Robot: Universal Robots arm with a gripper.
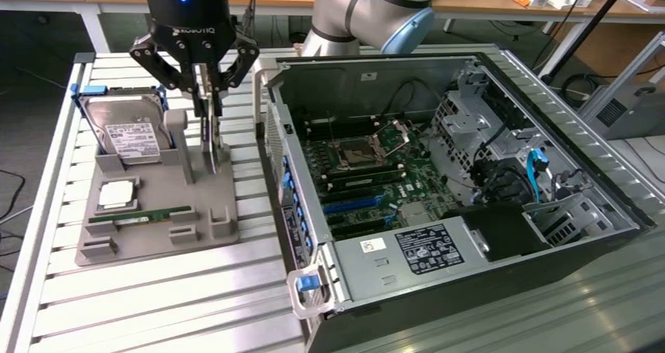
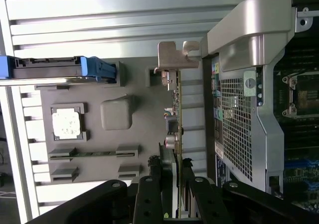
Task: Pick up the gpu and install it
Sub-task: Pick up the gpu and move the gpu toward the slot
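Grey parts tray (image 1: 156, 240) sits on the slatted table (image 1: 156, 314), to the exterior view's left of the open computer case (image 1: 582, 158). The gpu (image 1: 212, 135) stands upright on edge in the tray, on the side nearest the case. The gripper (image 1: 208, 96) is straight above it, fingers (image 1: 199, 82) drawn in on the card's upper edge from both sides, mostly closed with the card between them. It looks like a real grip, though I can't tell from either view whether the card's lower edge has left its slot. The exterior view gives the rest of the layout. A hard drive (image 1: 127, 131) in a blue-cornered holder is at the tray's far end. A square silver cpu (image 1: 117, 195) lies flat and a green memory stick (image 1: 140, 214) stands on edge nearer the camera. The motherboard (image 1: 364, 162) and power supply (image 1: 421, 252) are inside the case. The wrist view looks along the card edge-on: the black fingers flank it on either side. It adds the silvery bracket (image 2: 177, 55) with its bent tab at the card's far end, just beside the case's perforated rear panel (image 2: 237, 129).
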